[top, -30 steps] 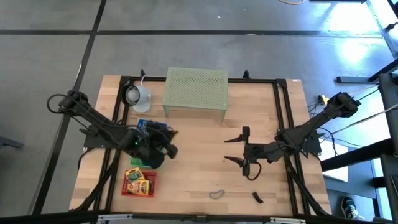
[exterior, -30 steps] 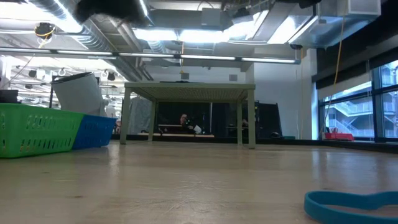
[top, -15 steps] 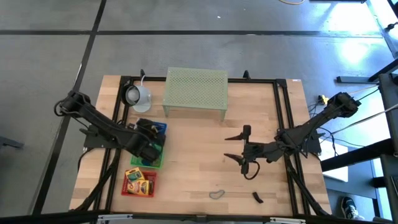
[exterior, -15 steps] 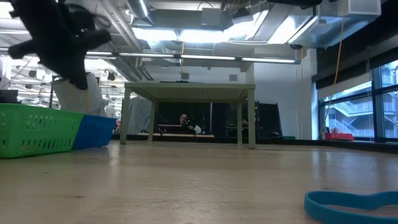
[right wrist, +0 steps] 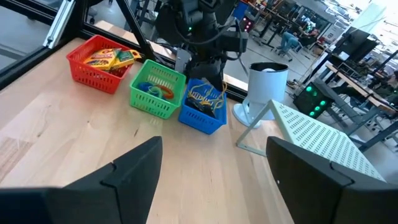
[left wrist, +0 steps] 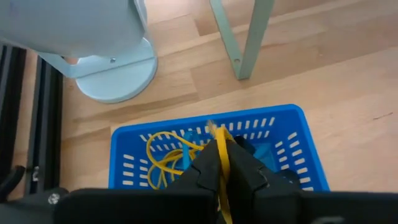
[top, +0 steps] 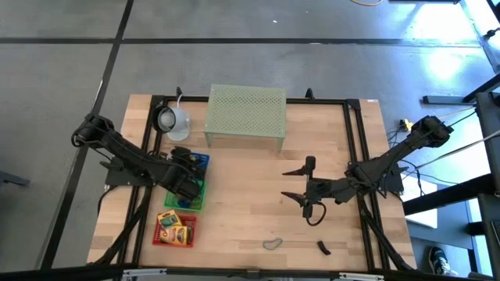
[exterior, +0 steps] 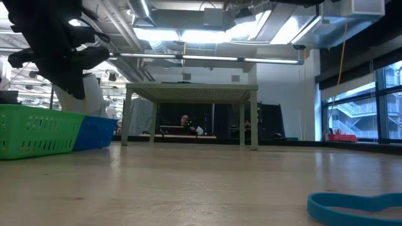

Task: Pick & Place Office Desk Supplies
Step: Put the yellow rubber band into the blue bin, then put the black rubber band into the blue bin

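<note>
Supplies were mostly sorted into the red basket (top: 175,231), green basket (top: 184,200) and blue basket (left wrist: 219,149); left gripper (left wrist: 219,167), jaws clamped on a yellow loop (left wrist: 222,163), hung over blue; right gripper (top: 301,186), jaws apart, waited near the teal-blue loop (top: 272,243) and black clip (top: 323,248) left on the tabletop (top: 242,187).

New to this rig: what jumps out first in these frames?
The row of three bright baskets on the table's left side: red basket, green basket, blue basket. The left pincer hangs over the blue one, shut on a yellow loop. At mid-table the right pincer hovers open and empty.
</note>
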